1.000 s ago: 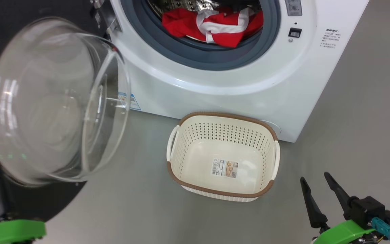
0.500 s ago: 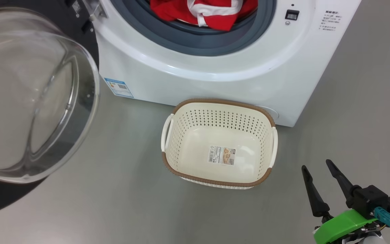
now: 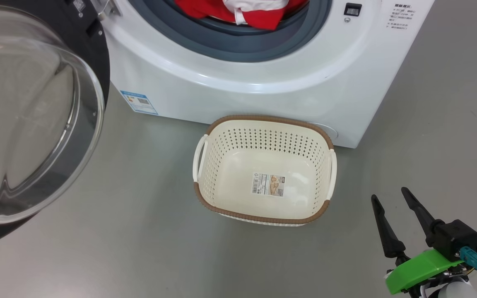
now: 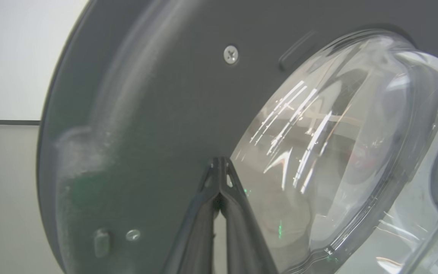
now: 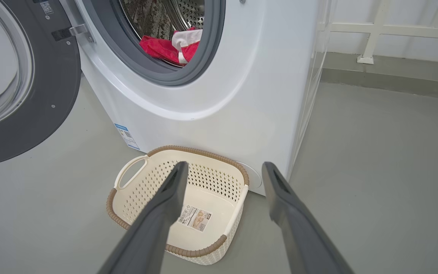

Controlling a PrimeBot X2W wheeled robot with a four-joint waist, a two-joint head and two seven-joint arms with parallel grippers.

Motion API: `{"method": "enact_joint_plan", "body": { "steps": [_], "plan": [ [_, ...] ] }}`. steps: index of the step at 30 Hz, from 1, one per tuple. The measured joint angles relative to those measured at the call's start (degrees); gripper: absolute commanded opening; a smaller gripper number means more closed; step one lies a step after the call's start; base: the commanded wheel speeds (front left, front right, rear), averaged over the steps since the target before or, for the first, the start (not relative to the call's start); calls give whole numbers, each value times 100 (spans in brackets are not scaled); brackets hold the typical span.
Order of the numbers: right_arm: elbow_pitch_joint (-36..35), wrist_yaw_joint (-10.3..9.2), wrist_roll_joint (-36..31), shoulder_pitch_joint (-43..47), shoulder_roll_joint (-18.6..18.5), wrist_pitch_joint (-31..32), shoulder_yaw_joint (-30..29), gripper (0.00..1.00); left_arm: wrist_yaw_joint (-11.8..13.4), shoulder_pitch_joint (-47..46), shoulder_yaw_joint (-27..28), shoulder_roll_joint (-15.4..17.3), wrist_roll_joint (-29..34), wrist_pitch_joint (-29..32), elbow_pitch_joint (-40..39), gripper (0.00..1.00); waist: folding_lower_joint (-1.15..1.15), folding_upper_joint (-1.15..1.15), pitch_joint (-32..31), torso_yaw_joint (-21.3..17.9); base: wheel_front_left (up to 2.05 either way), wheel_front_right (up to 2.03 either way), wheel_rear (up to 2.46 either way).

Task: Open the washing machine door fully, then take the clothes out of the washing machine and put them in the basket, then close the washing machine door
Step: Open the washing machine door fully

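Observation:
The washing machine (image 3: pixel 238 82) stands with its door (image 3: pixel 97 54) swung out to the left, glass bowl (image 3: pixel 27 116) facing me. Red and white clothes (image 3: pixel 259 10) lie in the drum's mouth and appear again as clothes (image 5: pixel 165 47) in the right wrist view. The cream basket (image 3: pixel 263 120) sits empty on the floor against the machine's front. My right gripper (image 3: pixel 389 195) hangs open to the right of the basket (image 5: pixel 135 198), nothing between its fingers. My left gripper (image 4: pixel 219 163) is shut and empty, tips at the door's inner dark face (image 4: pixel 146 95) beside the glass (image 4: pixel 337 133); I cannot tell whether they touch.
Grey floor (image 3: pixel 139 231) runs around the basket and machine. A blue label (image 3: pixel 139 102) marks the machine's lower left front. Behind the machine's right side stand a white wall and a white frame (image 5: pixel 371 38).
The door has swung further out to the left, uncovering the blue label. The head camera has shifted too, and the green left arm has left its picture. The right gripper stays open.

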Motion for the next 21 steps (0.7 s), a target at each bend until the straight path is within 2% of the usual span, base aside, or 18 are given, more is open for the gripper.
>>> {"method": "enact_joint_plan", "body": {
  "steps": [4, 9, 15, 20, 21],
  "plan": [
    [7, 0, 0, 1, 9, 0, -12, 100, -21, 3, 26, -4, -56, 0, 91, 0, 0, 0, -57, 5, 0, 0, 0],
    [26, 1, 0, 5, 23, 0, -9, 100, -21, 100, -196, -35, -255, 0, 41, 0, 0, 0, -183, 7, 0, 0, 0],
    [64, 0, 2, 30, 79, 0, 16, 100, -21, 757, -578, -238, -456, 0, -313, 0, 0, 0, -405, 5, 0, 0, 0],
    [81, 0, 9, 68, 151, 0, 33, 100, -21, 1338, -940, -445, -524, 1, -721, 13, 0, 0, -597, -3, 0, 0, 0],
    [86, 1, 9, 90, 159, 0, 36, 100, -21, 1446, -1024, -467, -536, 1, -789, 13, 0, 0, -631, -4, 0, 0, 0]
  ]
}}
